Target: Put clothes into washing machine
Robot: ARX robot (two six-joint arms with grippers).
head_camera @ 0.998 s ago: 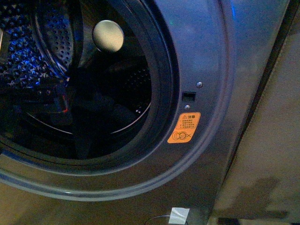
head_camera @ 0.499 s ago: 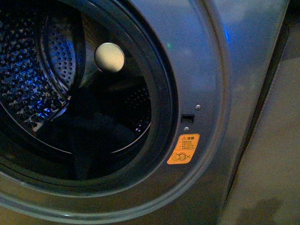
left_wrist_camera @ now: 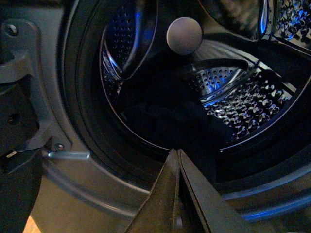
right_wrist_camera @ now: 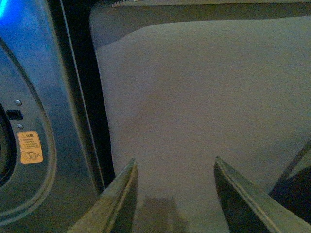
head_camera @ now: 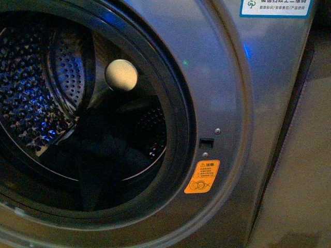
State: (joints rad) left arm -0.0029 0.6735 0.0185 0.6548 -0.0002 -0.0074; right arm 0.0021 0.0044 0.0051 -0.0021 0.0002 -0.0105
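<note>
The grey washing machine (head_camera: pixel 227 82) fills the front view with its porthole open. Dark navy clothes (head_camera: pixel 103 150) lie in a heap at the bottom of the perforated drum, below the cream hub (head_camera: pixel 121 75). In the left wrist view the same clothes (left_wrist_camera: pixel 170 116) rest inside the drum, and my left gripper (left_wrist_camera: pixel 176 151) is shut and empty, outside the porthole rim. My right gripper (right_wrist_camera: pixel 175 167) is open and empty, off to the machine's side in front of an upright beige panel. Neither arm shows in the front view.
An orange warning sticker (head_camera: pixel 202 176) and the door latch slot (head_camera: pixel 207 142) sit beside the porthole rim. Part of the door hinge (left_wrist_camera: pixel 22 92) shows in the left wrist view. An upright beige panel stands beside the machine.
The front view has drawn back and risen: the sticker sits lower in frame and a label shows at the top. The dark arm seen inside the drum a second ago is gone.
</note>
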